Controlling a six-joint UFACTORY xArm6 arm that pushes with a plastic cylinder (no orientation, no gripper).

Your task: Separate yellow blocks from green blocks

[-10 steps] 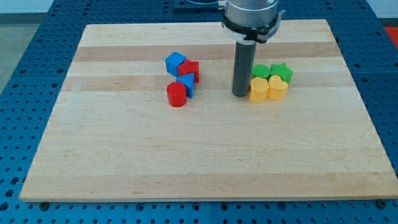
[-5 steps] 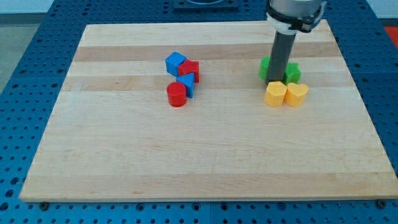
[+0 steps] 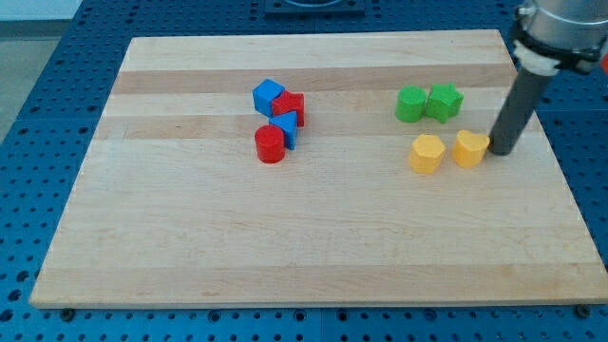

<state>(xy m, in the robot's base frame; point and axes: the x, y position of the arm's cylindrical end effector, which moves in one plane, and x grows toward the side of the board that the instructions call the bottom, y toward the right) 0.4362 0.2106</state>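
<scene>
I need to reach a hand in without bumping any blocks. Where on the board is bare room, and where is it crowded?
Bare: the wooden board below all the blocks, and left of the red and blue cluster. Crowded: the view's right, where green blocks, yellow blocks and my tip sit close.

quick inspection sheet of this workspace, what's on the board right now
surface: wooden board on a blue perforated bench.
job's things: green blocks and side by side; yellow blocks and below them with a gap showing.
clutter: blue cube, red block, blue block, red cylinder clustered at centre-left.
grippers: none; my tip sits against the right yellow block's right side.
cables: nothing seen.
surroundings: nothing seen beyond the bench.
</scene>
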